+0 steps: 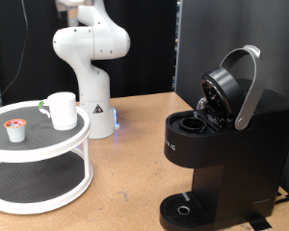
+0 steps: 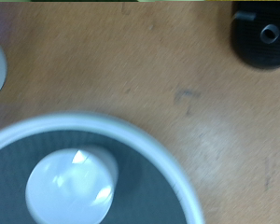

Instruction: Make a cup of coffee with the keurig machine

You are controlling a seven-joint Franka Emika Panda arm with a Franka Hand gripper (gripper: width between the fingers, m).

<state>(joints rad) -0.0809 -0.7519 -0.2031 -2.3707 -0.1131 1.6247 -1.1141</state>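
Ext. view: my gripper was only partly in shot, cut off at the top edge, with my white arm at about 11 o'clock. The cup [image 1: 61, 110] stood upright on the top tier of a round two-tier stand [image 1: 39, 183] at 9 o'clock, handle turned toward a small pod [image 1: 14, 130] w/ a reddish top, near it but apart. The keurig machine [image 1: 217, 144] sat at 4 o'clock w/ its lid raised and the pod chamber open; drip tray bare, so no cup placed there yet.

Wrist view: I looked straight down on the stand's white rim [image 2: 145, 140] and a blurred white round item [image 2: 70, 187], prob. the cup, tho too soft to be sure. The machine's drip tray [image 2: 261, 37] showed at 1 o'clock. My fingers weren't in frame, so I couldn't tell how wide they stood.

Doing this well, imo: centre over the target before descending, keep clear of the rim, approach vertical.

Writing: a small logo on the machine's front, unreadable. A mark on my base, also illegible.
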